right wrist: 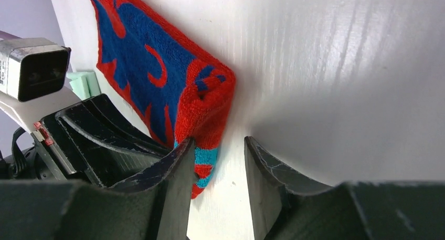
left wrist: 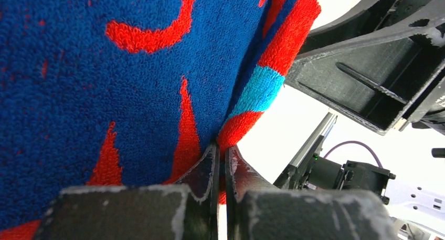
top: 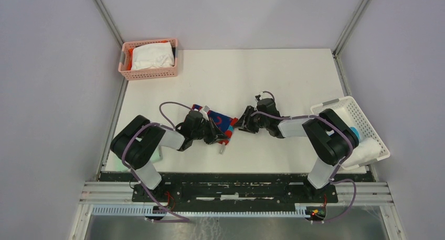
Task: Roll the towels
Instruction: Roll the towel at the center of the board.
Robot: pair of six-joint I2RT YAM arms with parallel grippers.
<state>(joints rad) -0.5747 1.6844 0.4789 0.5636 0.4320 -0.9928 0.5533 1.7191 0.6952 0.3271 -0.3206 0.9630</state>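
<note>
While the arms are hiding much of it from above, the red-and-blue towel (top: 226, 122) is lying mid-table between both grippers. The left gripper (left wrist: 220, 153) is clamping its red hem, with cloth filling that view. The right gripper (right wrist: 219, 144) is standing parted beside the folded corner, gripping nothing. A blue towel (top: 355, 131) is peeking from the basket (top: 341, 104), half hidden.

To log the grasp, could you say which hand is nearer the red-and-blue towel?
Left. The left hand grips the red-and-blue towel; the right hand is open beside its corner.
</note>
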